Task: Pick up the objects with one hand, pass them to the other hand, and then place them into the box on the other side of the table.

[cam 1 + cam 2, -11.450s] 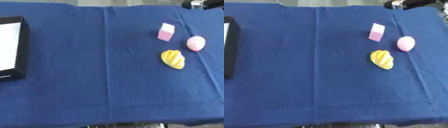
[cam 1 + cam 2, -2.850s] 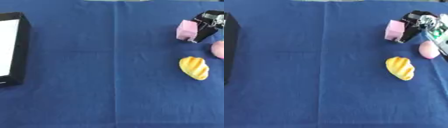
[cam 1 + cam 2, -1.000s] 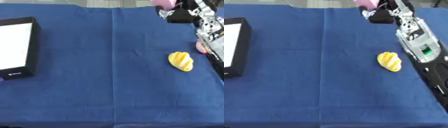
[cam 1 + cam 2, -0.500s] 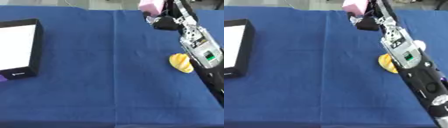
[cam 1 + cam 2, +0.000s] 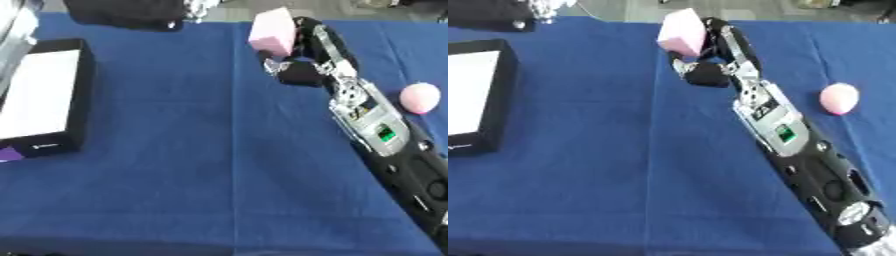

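My right hand (image 5: 304, 71) is raised over the middle of the table's far side, shut on a pink block (image 5: 271, 33) that sticks up from its fingers. Its forearm (image 5: 785, 132) runs down to the lower right corner. A pink ball (image 5: 420, 97) lies on the blue cloth to the right of the arm. The yellow object is hidden, probably behind the forearm. At the far left stands the black box (image 5: 77, 95) with a white inside. My left hand (image 5: 131, 12) shows as a dark shape at the top left, with silver parts (image 5: 542, 7) pointing toward the block.
A blue cloth (image 5: 175, 175) covers the whole table, with a crease running down its middle. A small purple tag (image 5: 9, 154) lies at the box's near corner. The table's near edge shows at the bottom left.
My right hand has carried the pink block further left, toward the table's middle. My left hand has come into view at the top left. The forearm now covers the yellow object.
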`<control>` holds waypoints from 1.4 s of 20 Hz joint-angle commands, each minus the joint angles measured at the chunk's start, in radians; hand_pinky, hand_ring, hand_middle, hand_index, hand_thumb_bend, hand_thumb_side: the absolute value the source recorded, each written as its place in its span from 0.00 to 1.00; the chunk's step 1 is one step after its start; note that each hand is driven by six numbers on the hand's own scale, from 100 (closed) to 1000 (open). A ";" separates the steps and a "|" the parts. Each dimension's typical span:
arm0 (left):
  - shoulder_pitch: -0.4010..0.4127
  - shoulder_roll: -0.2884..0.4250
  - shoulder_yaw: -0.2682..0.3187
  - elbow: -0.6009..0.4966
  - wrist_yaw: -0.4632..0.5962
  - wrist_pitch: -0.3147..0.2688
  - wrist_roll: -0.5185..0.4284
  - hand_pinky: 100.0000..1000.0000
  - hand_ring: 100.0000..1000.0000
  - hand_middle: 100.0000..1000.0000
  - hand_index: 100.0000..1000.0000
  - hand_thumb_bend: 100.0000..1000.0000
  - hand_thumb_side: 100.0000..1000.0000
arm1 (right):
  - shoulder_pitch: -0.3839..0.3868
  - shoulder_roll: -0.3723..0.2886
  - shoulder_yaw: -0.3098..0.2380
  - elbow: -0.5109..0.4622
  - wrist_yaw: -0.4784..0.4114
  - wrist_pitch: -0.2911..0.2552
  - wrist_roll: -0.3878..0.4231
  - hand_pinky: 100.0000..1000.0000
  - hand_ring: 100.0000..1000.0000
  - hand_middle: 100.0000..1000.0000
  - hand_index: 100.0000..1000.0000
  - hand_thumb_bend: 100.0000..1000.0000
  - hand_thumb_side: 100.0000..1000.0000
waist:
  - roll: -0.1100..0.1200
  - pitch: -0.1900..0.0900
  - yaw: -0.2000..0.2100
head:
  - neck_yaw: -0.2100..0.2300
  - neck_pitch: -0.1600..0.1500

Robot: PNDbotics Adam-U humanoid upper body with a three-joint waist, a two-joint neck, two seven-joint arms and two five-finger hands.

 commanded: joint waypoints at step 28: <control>-0.026 -0.066 -0.066 0.203 -0.283 -0.150 -0.300 0.85 0.79 0.72 0.81 0.39 0.61 | -0.019 0.020 0.092 -0.058 0.073 -0.027 0.064 0.52 0.52 0.41 0.42 0.03 0.00 | -0.001 -0.010 0.004 | 0.012 0.006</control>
